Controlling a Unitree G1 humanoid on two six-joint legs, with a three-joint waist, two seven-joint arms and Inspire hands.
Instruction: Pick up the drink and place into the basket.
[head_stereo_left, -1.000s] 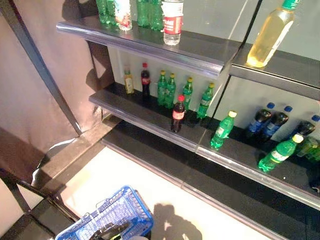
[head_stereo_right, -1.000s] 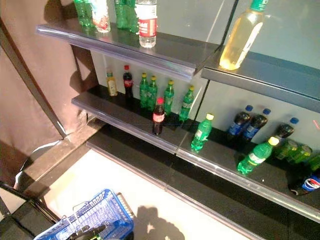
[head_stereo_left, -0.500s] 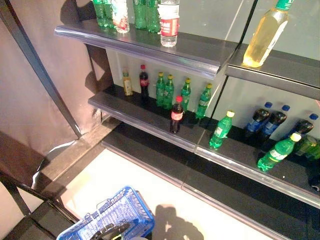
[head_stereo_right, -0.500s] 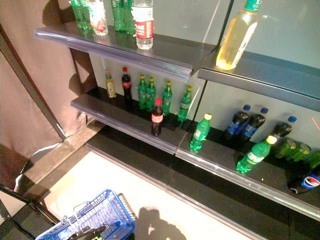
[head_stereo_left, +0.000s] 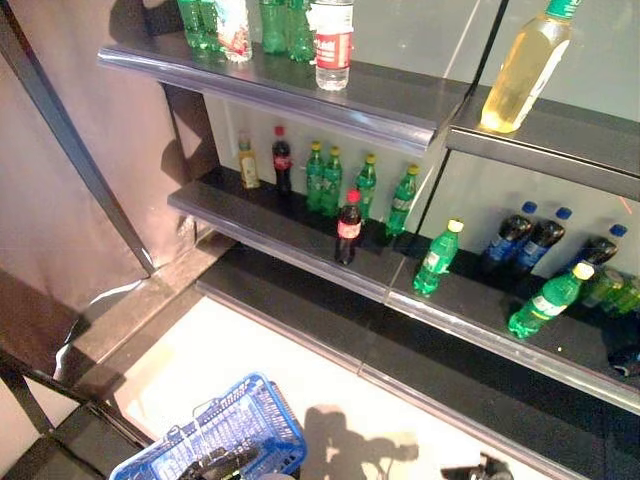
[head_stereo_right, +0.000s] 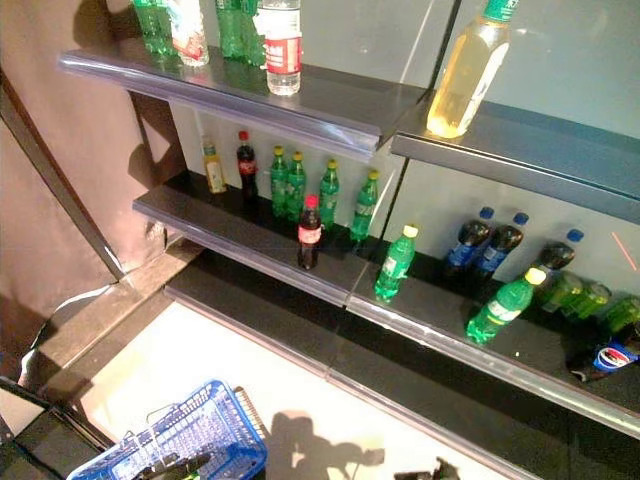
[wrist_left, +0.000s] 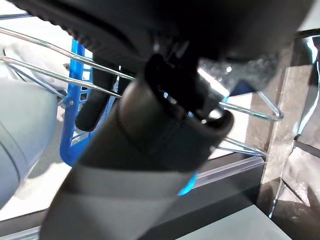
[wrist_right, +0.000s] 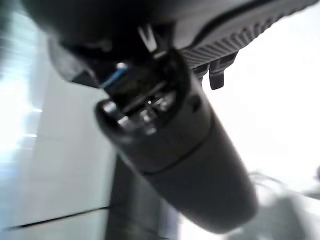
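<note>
Drinks stand on a dark shelf unit. A dark cola bottle (head_stereo_left: 347, 228) with a red cap stands alone at the front of the lower shelf, with green bottles (head_stereo_left: 340, 180) behind it and a leaning green bottle (head_stereo_left: 436, 260) to its right. My left hand (head_stereo_left: 215, 465) is shut on the wire handles (wrist_left: 45, 75) of the blue basket (head_stereo_left: 240, 425), which hangs low at the left. My right hand (head_stereo_left: 478, 470) shows low at the bottom edge, far below the shelves, with relaxed fingers and nothing in it; it also shows in the right wrist view (wrist_right: 175, 150).
The upper shelf (head_stereo_left: 400, 105) holds a clear water bottle (head_stereo_left: 333, 45), green bottles and a large yellow drink (head_stereo_left: 520, 70). Dark blue-capped bottles (head_stereo_left: 525, 240) and a tilted green bottle (head_stereo_left: 548, 300) stand on the lower right shelf. A pale floor (head_stereo_left: 300, 370) lies before the unit.
My right hand has come into view at the bottom edge. The camera has shifted a little. The blue basket hangs as before.
</note>
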